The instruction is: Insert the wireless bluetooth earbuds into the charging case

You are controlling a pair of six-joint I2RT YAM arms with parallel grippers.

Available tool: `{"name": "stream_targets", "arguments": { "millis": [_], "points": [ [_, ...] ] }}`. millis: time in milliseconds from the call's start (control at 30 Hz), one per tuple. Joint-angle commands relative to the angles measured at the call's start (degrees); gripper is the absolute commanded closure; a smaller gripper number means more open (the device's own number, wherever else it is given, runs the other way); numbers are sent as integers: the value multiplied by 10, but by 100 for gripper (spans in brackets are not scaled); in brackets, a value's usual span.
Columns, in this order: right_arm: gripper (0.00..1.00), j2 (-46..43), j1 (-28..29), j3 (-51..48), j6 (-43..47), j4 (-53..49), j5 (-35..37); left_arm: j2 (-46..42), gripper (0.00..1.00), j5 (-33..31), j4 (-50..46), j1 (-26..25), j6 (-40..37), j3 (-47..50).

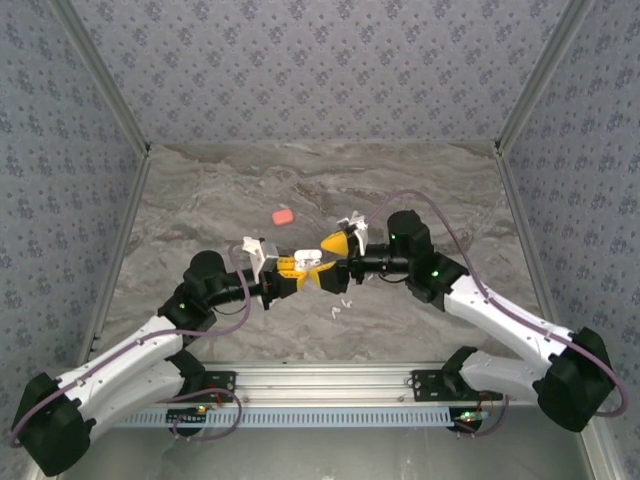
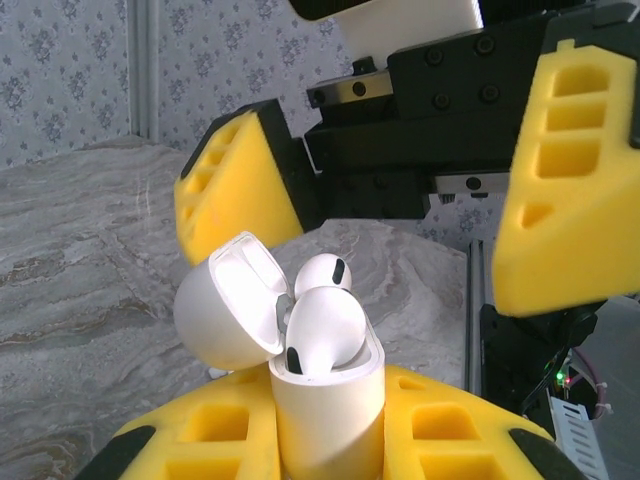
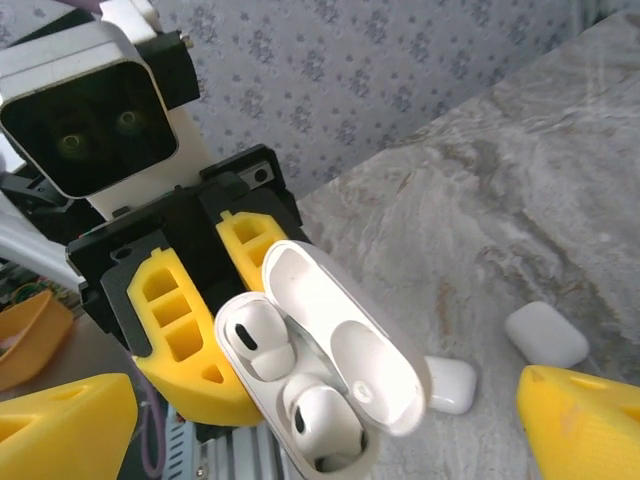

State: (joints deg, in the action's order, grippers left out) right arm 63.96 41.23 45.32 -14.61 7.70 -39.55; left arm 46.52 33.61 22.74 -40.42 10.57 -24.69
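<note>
Left gripper (image 1: pixel 303 270) is pressed tight on the charging case (image 2: pixel 325 405), dead centre of the overhead view. And there they are: two white earbuds (image 2: pixel 325 330) sitting in the wells, rounded heads poking out of the mouth, stems down inside. The lid (image 2: pixel 225 315) hangs open, hinged off toward the left of the left wrist frame. Right gripper (image 1: pixel 345 252) sits directly opposite with its jaws spread wide. One yellow finger is at the upper left of that frame, the other is at the far right, and neither touches anything. Here's what matters: the case's long axis runs out of the left fingers straight toward the right gripper. But the open mouth and the buds face up. In the right wrist view the case lies between that gripper's own fingertips, low in the frame. The heads look a touch proud to me, so a press from above, or a nudge on the lid, seems the likely call. More loose earbuds (image 1: pixel 340 307) lie on the table (image 1: pixel 200 200) just below the grippers in the overhead view.
</note>
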Motion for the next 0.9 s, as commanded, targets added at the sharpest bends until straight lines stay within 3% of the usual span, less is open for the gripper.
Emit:
{"name": "stream_targets", "arguments": {
  "millis": [0,533,867],
  "points": [
    [0,6,10,38,5,-7,-40,-3,100,11,20,-7,-4,-12],
    [8,-53,16,22,27,-59,-49,-1,100,-5,9,-9,-8,-12],
    [0,-37,5,42,38,-71,14,-1,100,5,10,-10,-10,-14]
  ]
}}
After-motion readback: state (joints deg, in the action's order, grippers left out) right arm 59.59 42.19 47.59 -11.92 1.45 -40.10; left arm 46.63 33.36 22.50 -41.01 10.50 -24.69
